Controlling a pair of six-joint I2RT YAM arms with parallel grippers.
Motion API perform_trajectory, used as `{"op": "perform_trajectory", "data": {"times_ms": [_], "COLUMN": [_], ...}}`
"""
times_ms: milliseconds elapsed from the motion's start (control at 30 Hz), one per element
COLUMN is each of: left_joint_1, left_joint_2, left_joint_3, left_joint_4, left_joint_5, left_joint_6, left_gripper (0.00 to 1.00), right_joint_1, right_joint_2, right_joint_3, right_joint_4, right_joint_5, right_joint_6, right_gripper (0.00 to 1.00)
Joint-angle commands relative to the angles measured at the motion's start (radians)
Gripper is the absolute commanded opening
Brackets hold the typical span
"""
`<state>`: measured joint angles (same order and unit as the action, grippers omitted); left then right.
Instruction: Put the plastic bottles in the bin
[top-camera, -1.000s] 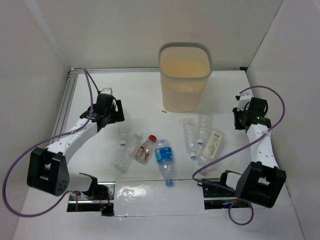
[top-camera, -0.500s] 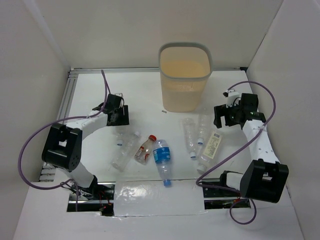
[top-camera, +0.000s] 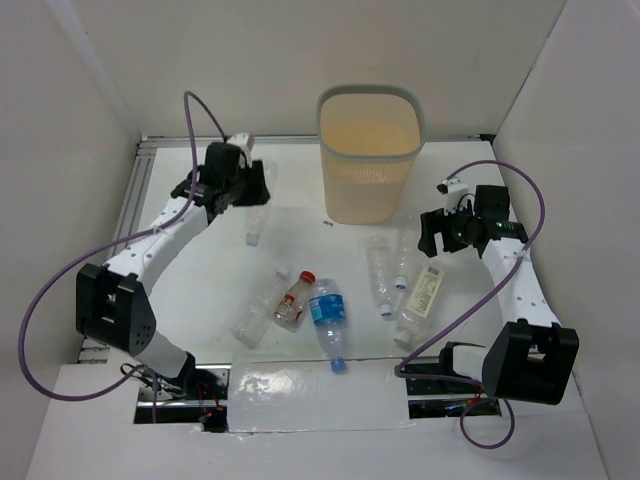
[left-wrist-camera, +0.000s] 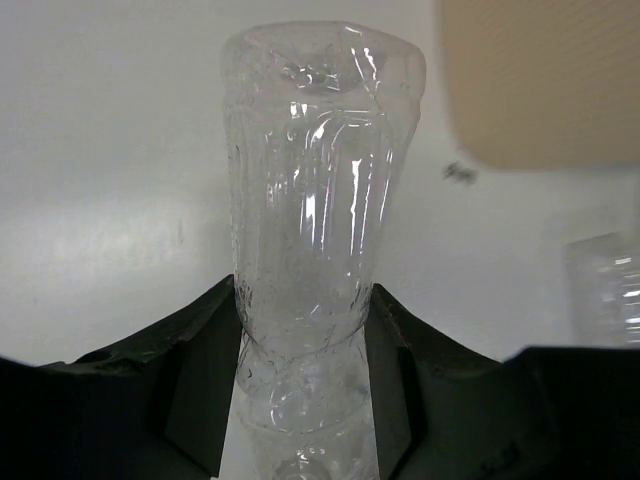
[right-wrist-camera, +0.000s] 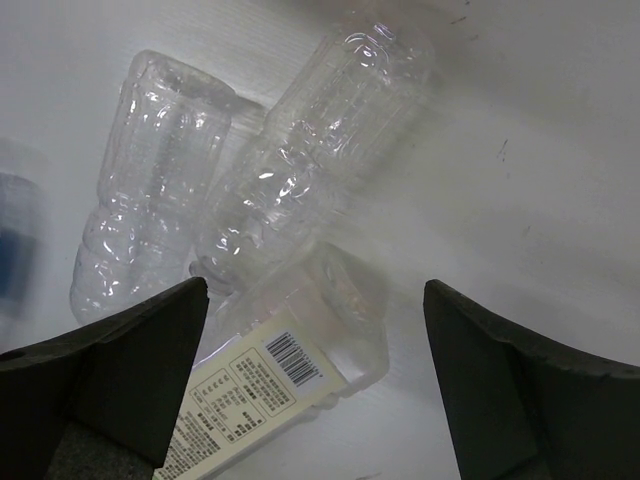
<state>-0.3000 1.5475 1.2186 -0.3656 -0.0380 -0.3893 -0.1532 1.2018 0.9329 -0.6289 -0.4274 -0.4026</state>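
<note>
Held bottle: a clear plastic bottle (left-wrist-camera: 315, 200), its ribbed body between the left fingers and its base pointing away from the wrist camera; from above its white-capped end (top-camera: 252, 238) points toward the near edge.
Left gripper (top-camera: 238, 188): clamped on the held bottle, one finger (left-wrist-camera: 200, 385) pressed to each side of the body.
Bin (top-camera: 368, 185): beige, grey-rimmed, upright at the far middle of the table, to the right of the held bottle and apart from it.
Bottles left of centre: a crushed clear bottle (top-camera: 258, 308), a red-capped bottle (top-camera: 293, 298) and a blue-labelled bottle (top-camera: 328, 318), lying close together.
Bottles right of centre: two clear bottles (top-camera: 378, 272) (top-camera: 405, 255) side by side, and a cream-labelled bottle (top-camera: 420, 295) just beside them, all lying flat in front of the bin.
Right gripper (top-camera: 437, 228): jaws spread wide, holding nothing, poised over the right-hand group; in its wrist view the cream-labelled bottle lies between the two fingers, below them.
Table (top-camera: 200, 290): white, walled on three sides.
</note>
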Motion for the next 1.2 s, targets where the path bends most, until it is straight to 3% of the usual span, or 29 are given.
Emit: {"op": "perform_trajectory", "data": {"times_ms": [0, 167, 333, 467, 600, 700, 733, 800, 833, 867, 1167], "left_joint_1": [-0.043, -0.082, -0.132, -0.159, -0.221, -0.251, -0.251, -0.26, -0.26, -0.26, -0.269], "left_joint_2": [-0.073, 0.008, 0.221, 0.362, 0.437, 0.494, 0.508, 0.543, 0.543, 0.552, 0.459], "left_joint_3": [0.223, 0.55, 0.822, 0.911, 0.926, 0.949, 0.978, 1.009, 1.021, 1.033, 1.016], "left_joint_4": [0.036, 0.118, 0.29, 0.444, 0.615, 0.651, 0.651, 0.62, 0.608, 0.588, 0.568], "left_joint_5": [0.096, 0.254, 0.38, 0.402, 0.316, 0.225, 0.202, 0.181, 0.181, 0.168, 0.159], "left_joint_6": [0.029, -0.065, -0.175, -0.295, -0.333, -0.322, -0.313, -0.303, -0.293, -0.283, -0.228], "left_gripper": [0.29, 0.29, 0.29, 0.29, 0.27, 0.42, 0.56, 0.69, 0.86, 0.95, 0.99], "right_joint_1": [-0.002, 0.043, 0.055, 0.055, 0.055, 0.055, 0.055, 0.055, 0.066, 0.066, 0.109], "right_joint_2": [0.005, 0.051, 0.107, 0.116, 0.116, 0.137, 0.146, 0.183, 0.199, 0.231, 0.35], "right_joint_3": [0.026, 0.035, 0.026, 0.014, -0.006, -0.006, -0.006, -0.006, -0.006, -0.017, -0.051], "right_joint_4": [0.021, 0.072, 0.098, 0.121, 0.141, 0.152, 0.161, 0.175, 0.185, 0.199, 0.342], "right_joint_5": [-0.002, 0.05, 0.062, 0.062, 0.052, 0.032, 0.02, 0.019, 0.029, 0.029, 0.125], "right_joint_6": [0.037, 0.093, 0.153, 0.183, 0.202, 0.22, 0.243, 0.268, 0.29, 0.31, 0.416], "right_gripper": [0.92, 0.91, 0.94, 0.95, 0.96, 0.99, 0.99, 0.99, 0.99, 1.0, 0.96]}}
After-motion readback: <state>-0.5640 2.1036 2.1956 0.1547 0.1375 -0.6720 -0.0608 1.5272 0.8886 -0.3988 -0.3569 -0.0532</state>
